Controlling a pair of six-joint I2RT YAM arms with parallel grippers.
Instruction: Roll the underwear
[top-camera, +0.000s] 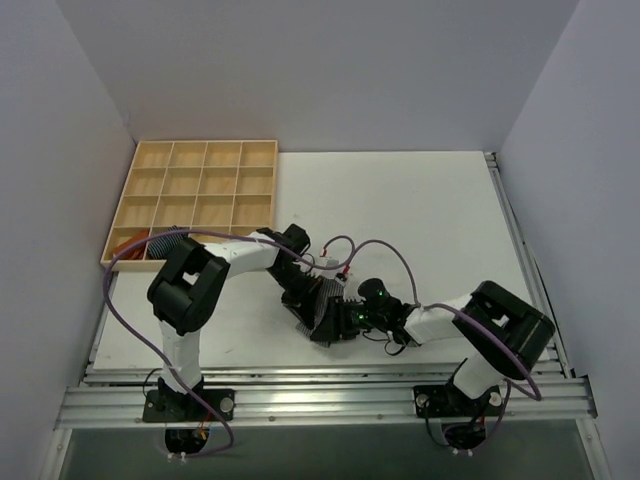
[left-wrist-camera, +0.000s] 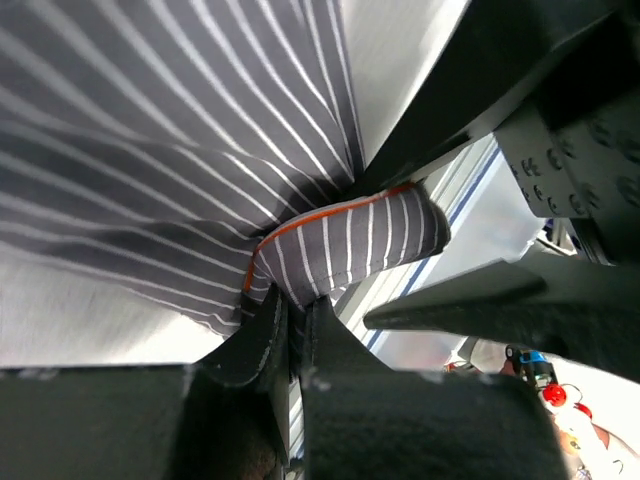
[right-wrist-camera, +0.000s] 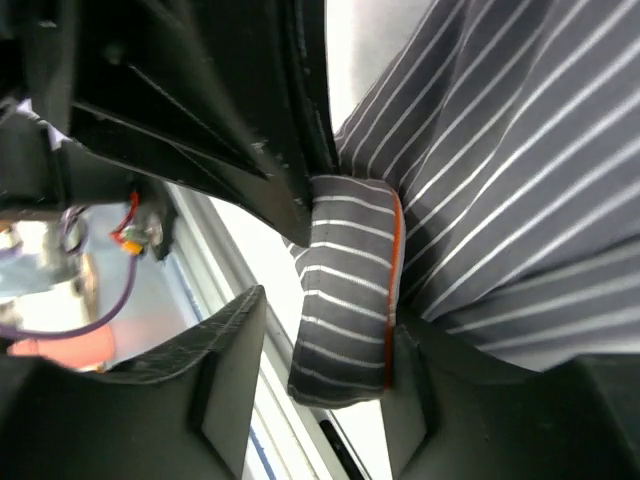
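Near the worktop's (top-camera: 430, 210) front edge, the underwear (top-camera: 328, 312) lay between both tools. Wrist views alone showed grey cloth with white stripes and an orange-edged hem: left tool (left-wrist-camera: 290, 330) pinched it, right tool (right-wrist-camera: 395, 345) stood open around it. Behind lay open room.

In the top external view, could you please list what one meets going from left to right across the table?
Light wooden compartment tray → left arm's black-and-white elbow → dark grey white-striped underwear under both grippers → right arm's black elbow.
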